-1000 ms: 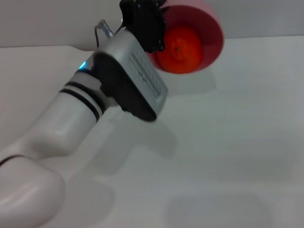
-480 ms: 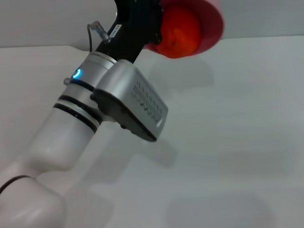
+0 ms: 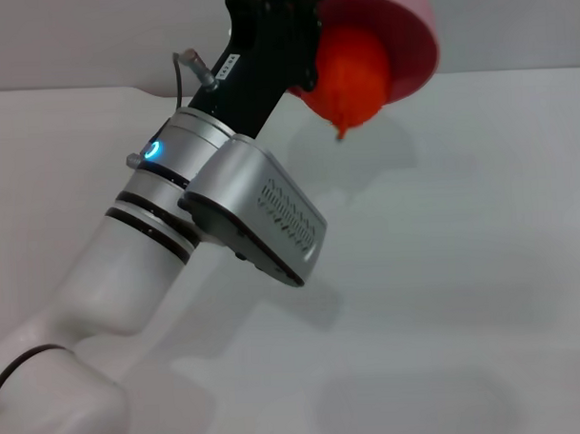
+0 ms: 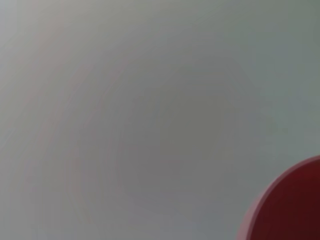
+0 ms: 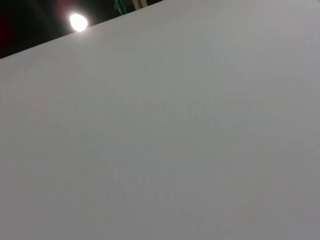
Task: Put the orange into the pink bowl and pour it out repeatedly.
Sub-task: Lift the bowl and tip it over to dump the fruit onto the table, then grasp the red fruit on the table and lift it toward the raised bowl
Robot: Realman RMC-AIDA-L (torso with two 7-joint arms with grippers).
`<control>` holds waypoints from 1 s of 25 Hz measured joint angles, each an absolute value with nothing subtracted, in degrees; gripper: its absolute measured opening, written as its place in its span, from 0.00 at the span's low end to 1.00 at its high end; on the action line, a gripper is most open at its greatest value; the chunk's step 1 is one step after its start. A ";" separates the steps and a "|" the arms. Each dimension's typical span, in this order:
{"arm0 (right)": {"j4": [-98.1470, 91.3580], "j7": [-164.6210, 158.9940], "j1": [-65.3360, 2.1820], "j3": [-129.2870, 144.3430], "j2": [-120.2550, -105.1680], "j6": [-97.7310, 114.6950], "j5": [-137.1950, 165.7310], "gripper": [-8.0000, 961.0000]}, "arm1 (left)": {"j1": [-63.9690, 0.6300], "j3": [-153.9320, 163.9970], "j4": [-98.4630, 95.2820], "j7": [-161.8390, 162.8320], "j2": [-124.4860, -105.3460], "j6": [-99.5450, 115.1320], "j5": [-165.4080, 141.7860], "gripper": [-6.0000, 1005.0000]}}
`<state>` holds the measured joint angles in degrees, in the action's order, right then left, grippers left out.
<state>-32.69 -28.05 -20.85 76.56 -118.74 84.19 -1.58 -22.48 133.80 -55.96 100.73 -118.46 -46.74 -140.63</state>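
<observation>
My left gripper (image 3: 301, 31) is at the far top of the head view, shut on the left rim of the pink bowl (image 3: 414, 43). The bowl hangs above the white table (image 3: 463, 268), tipped steeply with its mouth facing down and toward me. The orange (image 3: 354, 74) sits at the bowl's lower lip, bulging out past the rim, its stem nub pointing down. A curved piece of the bowl (image 4: 295, 212) shows in a corner of the left wrist view. The right gripper is out of view.
The white tabletop spreads under the bowl and in front of my left arm (image 3: 167, 231). A grey wall runs behind the table's far edge. The right wrist view shows mostly bare wall and a bright lamp (image 5: 78, 22).
The left arm has raised the bowl and tipped it further over. The orange has rolled from the bowl's inside toward its lower lip and now sticks out.
</observation>
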 joint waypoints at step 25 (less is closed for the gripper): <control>-30.42 -28.55 -21.91 76.39 -118.72 83.66 -1.98 0.60 | -34.79 117.27 -56.61 152.34 -117.69 -10.28 -140.55 0.05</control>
<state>-30.42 -28.55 -21.91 76.39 -118.72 83.66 -1.98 -34.79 117.27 -56.61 152.34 -117.69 -10.28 -140.55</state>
